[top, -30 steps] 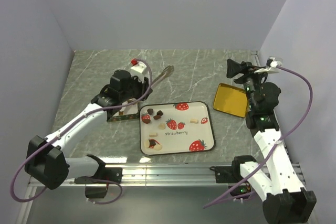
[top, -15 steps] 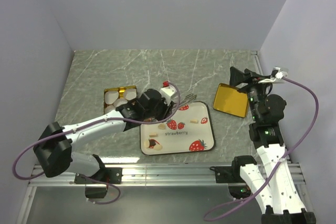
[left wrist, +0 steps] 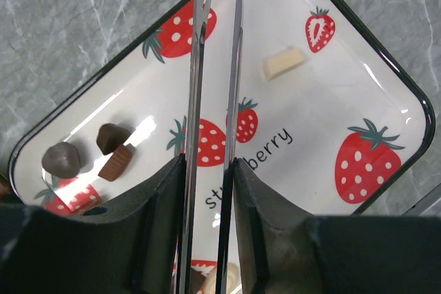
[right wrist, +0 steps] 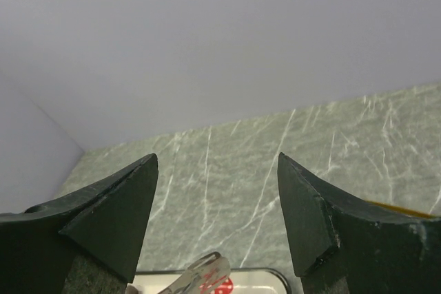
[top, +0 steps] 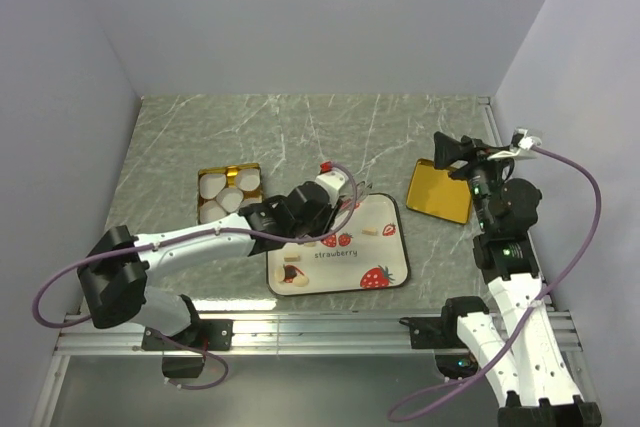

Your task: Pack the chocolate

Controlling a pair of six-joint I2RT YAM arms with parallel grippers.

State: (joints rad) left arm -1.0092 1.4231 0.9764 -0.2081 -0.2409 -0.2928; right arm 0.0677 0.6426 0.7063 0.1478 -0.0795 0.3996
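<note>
The strawberry-print tray (top: 385,259) holds the chocolate. In the left wrist view three dark brown pieces (left wrist: 110,137) lie at the tray's (left wrist: 386,80) left and a cream-white piece (left wrist: 283,63) lies at its upper right. My left gripper (top: 335,209) hovers over the tray's far left part, shut on metal tongs (left wrist: 236,67) whose two blades point out ahead of the gripper (left wrist: 209,163) with a narrow gap and nothing between them. My right gripper (top: 450,152) is open and empty above the gold lid; its wrist view (right wrist: 215,170) faces the back wall.
A gold tin (top: 228,192) with white paper cups stands left of the tray. Its gold lid (top: 440,190) lies to the tray's right. Grey walls close in the marble table at the back and sides. The tongs' tips (right wrist: 203,275) show low in the right wrist view.
My left arm swung from the gold tin rightward over the tray, carrying the tongs, uncovering the tin. The right gripper shifted slightly and stays open.
</note>
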